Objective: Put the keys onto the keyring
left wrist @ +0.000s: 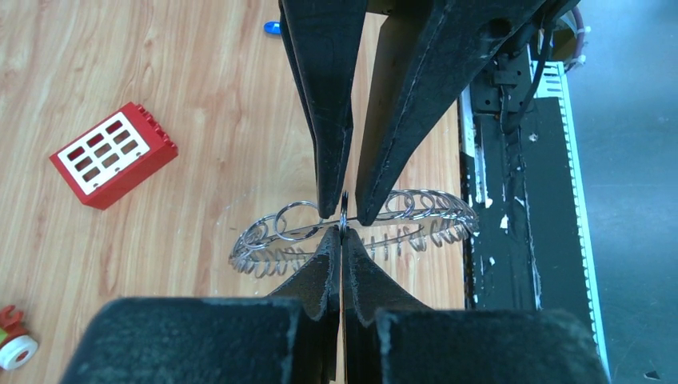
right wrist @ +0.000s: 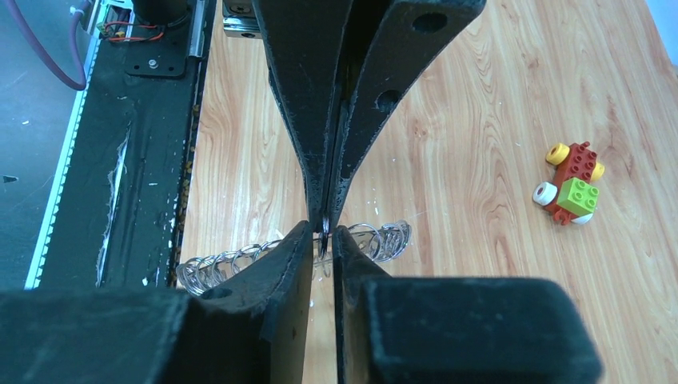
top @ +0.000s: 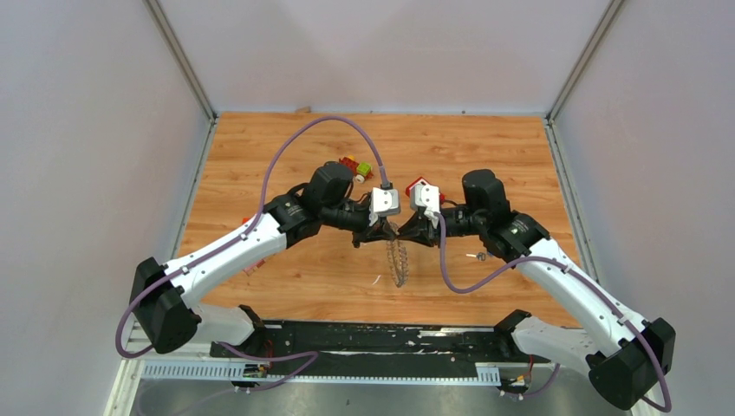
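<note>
Closest to the left wrist lens, the left gripper (left wrist: 342,240) has its two dark fingers pressed together on the wire of the keyring (left wrist: 416,206), pinching it at the top of the loop. Directly across the keyring, the right gripper (left wrist: 345,214) meets it tip to tip. Its jaws stand a narrow slit apart with a thin strip of metal in the slit. Whether its pads bear on that metal or merely flank it, I cannot tell.

From above, the keyring stands edge-on under the two meeting grippers, its fringe of silver loops hanging down toward the wooden table (top: 286,147). Whether its lowest loops touch the wood is unclear.

Neither loose key is on the keyring. The blue-headed key (left wrist: 272,28) lies flat on the wood beyond the keyring on the right arm's side, well apart from it. The dark key (top: 479,256) lies on the wood to the right of the keyring, just beside the right forearm. A red window block (left wrist: 112,154) and a brick toy (right wrist: 572,184) sit behind the keyring, away from the arm bases, and play no part.

I judge the task barely begun. The keyring is picked up and steadied between both arms, perhaps to part its coil. Both keys remain to be fetched and threaded, which means one gripper must let go of the keyring first.
</note>
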{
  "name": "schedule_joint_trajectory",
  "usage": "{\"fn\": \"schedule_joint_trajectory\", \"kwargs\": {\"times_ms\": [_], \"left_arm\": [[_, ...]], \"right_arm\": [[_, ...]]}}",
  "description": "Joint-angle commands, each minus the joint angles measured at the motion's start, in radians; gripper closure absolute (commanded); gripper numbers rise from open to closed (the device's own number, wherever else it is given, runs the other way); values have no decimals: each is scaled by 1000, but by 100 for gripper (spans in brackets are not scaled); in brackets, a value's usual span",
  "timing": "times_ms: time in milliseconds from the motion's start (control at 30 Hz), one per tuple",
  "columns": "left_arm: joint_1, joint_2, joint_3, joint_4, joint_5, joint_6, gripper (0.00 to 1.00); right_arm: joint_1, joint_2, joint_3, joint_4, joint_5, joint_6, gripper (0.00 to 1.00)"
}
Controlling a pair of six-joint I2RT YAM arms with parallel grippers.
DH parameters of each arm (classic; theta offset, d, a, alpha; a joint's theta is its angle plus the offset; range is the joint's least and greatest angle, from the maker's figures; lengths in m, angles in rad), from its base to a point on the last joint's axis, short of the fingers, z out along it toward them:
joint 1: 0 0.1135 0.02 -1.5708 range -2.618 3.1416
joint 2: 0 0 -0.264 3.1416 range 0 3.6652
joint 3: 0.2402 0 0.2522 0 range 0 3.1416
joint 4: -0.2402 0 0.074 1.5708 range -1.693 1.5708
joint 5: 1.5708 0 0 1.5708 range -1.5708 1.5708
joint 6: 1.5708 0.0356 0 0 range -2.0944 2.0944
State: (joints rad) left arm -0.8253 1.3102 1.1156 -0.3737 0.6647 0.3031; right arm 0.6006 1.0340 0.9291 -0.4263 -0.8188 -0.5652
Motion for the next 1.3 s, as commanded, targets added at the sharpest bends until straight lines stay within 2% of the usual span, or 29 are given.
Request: {"fn": "schedule_joint_trajectory", "kwargs": {"times_ms": [0,167,367,533,633,900,1100,1267], "left_arm": [[-6,-37,16,57,36,-26,100],[-5,-39,12,69,52,-38,100],[22,-70,-11,133,119,-51,98],[86,-141,-92,275,185,-49,68],[109,-152,-108,315,218,-19,61],[155,-164,-138,450,249,-43,59],[224,-233,-248,668,261,-202,60],[243,-249,-306,759,310,-234,61]], "right_arm": [[-3,4,-3,41,-40,13,87],[-2,9,-4,47,-51,11,100],[-14,-14,10,63,-37,10,100],[-56,-18,37,145,-135,98,100],[-66,7,46,229,-200,190,100],[-84,76,37,519,-265,450,100],[-90,69,24,567,-263,481,100],[-93,58,11,605,-264,498,100]]}}
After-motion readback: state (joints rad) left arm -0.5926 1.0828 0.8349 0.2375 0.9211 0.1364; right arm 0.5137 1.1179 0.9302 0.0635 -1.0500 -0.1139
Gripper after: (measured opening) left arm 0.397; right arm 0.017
